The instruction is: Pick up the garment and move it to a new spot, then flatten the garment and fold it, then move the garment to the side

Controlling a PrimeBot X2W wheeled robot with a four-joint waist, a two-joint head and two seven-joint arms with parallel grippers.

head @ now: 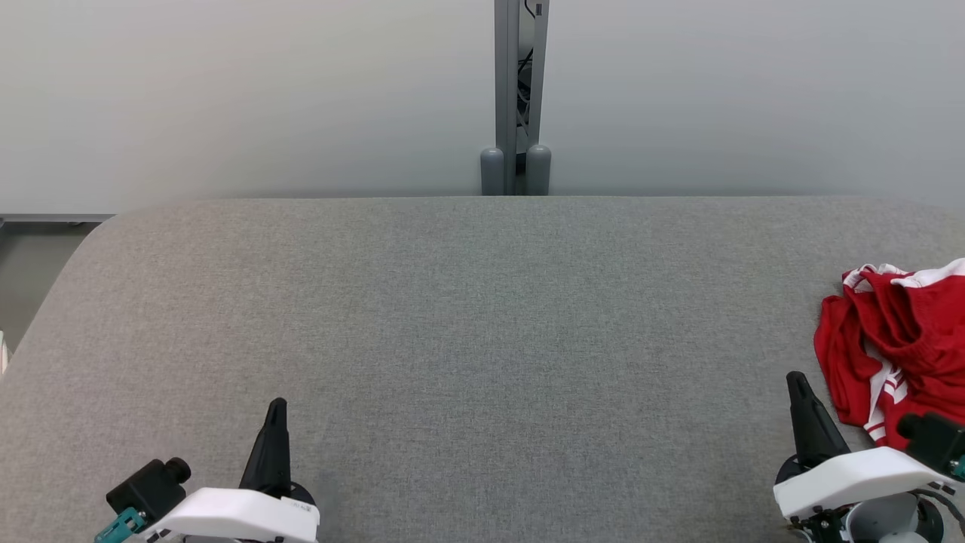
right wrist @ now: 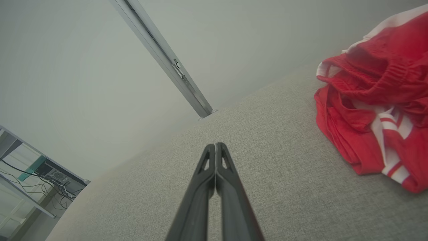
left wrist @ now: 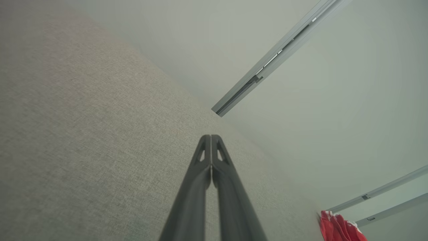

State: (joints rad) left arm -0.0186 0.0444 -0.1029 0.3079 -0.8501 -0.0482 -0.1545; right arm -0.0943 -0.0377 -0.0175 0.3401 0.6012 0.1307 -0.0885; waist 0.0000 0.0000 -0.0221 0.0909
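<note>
A wide grey fabric-covered surface (head: 482, 339) spreads across the lower part of the head view, w/ a plain pale wall (head: 226, 90) behind it. A grey metal post (head: 516, 90) stands upright at the middle of the far edge.

The garment (head: 897, 339) is red w/ white trim & white stripes. It lies crumpled in a heap at the robot's right side of the surface, partly cut off by the picture's edge. The right wrist view shows a gathered elastic band (right wrist: 384, 75) across its upper folds; the bunching hides what kind of garment it is.

The left gripper (head: 277, 407) sits at lower left in the head view, dark fingers pointing away from the robot over bare fabric, well apart from the garment. In the left wrist view its two fingers are pressed together tip to tip, w/ nothing between them. The garment is a small red patch at that view's bottom right.

The right gripper (head: 795, 381) sits at lower right in the head view, just beside the garment's near left edge & not touching it. In the right wrist view its fingers are likewise closed against each other, holding nothing, and the garment lies off to the right of the tips. At that view's lower left, past the surface's rounded edge, are a shelf unit (right wrist: 20, 187) & loose cables (right wrist: 55, 197), too blurred for detail.
</note>
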